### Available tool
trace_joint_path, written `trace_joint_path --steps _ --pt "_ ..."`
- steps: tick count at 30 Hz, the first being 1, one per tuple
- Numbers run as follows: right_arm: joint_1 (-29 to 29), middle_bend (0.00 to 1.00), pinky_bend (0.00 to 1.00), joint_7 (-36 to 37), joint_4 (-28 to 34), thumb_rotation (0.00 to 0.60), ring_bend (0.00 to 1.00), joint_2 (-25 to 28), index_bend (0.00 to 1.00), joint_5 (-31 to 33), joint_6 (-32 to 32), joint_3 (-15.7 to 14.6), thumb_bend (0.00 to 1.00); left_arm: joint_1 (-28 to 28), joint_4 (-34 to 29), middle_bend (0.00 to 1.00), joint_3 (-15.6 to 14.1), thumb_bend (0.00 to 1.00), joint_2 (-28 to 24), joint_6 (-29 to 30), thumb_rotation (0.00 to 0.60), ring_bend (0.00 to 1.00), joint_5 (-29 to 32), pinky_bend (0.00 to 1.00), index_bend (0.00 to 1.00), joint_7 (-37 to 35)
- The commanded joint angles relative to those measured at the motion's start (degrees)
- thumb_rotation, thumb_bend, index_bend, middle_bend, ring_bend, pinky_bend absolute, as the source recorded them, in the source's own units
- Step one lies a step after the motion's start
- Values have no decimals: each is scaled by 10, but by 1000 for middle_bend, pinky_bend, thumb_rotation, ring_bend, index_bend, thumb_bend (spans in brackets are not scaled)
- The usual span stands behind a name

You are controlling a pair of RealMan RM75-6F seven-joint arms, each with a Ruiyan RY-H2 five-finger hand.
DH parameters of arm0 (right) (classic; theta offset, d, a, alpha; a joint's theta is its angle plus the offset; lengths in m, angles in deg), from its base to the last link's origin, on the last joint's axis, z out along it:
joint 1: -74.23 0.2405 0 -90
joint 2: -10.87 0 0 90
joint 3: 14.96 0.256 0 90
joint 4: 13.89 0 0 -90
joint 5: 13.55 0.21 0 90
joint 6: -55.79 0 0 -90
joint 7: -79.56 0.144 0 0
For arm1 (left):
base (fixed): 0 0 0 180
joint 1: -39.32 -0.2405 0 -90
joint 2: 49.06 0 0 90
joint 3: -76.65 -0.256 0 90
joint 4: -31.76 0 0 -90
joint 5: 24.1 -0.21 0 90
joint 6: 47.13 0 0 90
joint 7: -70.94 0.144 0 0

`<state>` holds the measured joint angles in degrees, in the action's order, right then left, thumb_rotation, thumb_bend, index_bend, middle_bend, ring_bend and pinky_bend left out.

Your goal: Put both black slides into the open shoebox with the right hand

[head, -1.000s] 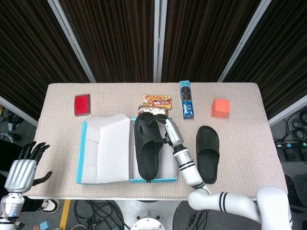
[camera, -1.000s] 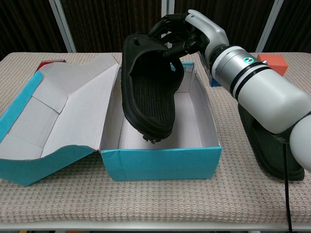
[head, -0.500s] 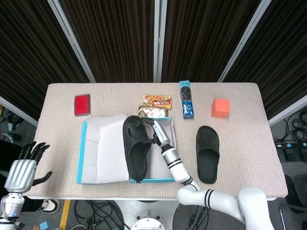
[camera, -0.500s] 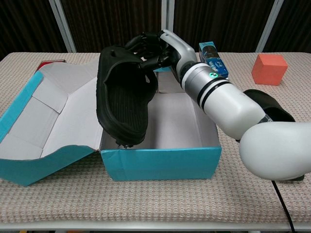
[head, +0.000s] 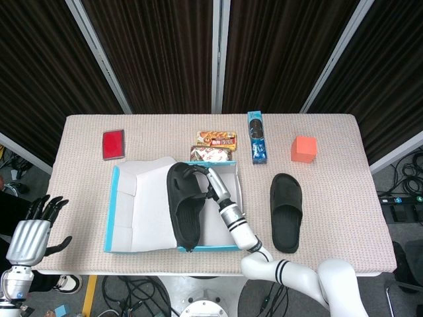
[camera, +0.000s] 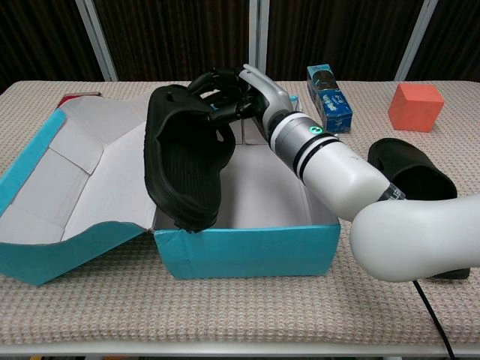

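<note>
You've got the first black slide gripped by its strap end in your right hand, fingers curled around the upper edge, and it's hanging tilted on its side with the ribbed sole facing the chest camera. It sits at the left side of the open shoebox, heel end down against the front left corner where the lid hinges, so it's leaning along the left wall and not lying flat on the box floor. From the head view the same slide runs lengthwise along the box's left edge, with the white flipped-open lid spread out just to the left of it. The second black slide is on the table cloth to the right of the box, well apart from it, sole down, with your forearm between the two. Your left hand hangs off the near left corner of the table, fingers spread and holding nothing. Further back on the table there's a red flat case, two snack packs just behind the box, a blue cookie box and an orange cube.
</note>
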<state>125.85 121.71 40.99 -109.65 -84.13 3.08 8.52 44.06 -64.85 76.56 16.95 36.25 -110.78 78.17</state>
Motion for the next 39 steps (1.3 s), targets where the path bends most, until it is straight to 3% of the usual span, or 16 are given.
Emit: trace_joint_path --steps 1,30,36,39 --pt "0 435 164 10 -11 600 274 -2 474 -7 3 -3 70 0 0 117 0 195 0 0 600 35 0 78 141 0" --pt "23 435 183 9 -182 600 276 -37 473 -119 -64 -76 66 0 0 117 0 194 0 0 600 35 0 78 141 0" --pt "23 428 185 22 -189 600 269 -41 468 -120 -55 -84 61 0 0 117 0 195 0 0 600 35 0 78 141 0" --pt "23 389 185 38 -172 600 218 -31 407 -120 -45 -86 16 0 0 117 0 195 0 0 600 35 0 78 141 0"
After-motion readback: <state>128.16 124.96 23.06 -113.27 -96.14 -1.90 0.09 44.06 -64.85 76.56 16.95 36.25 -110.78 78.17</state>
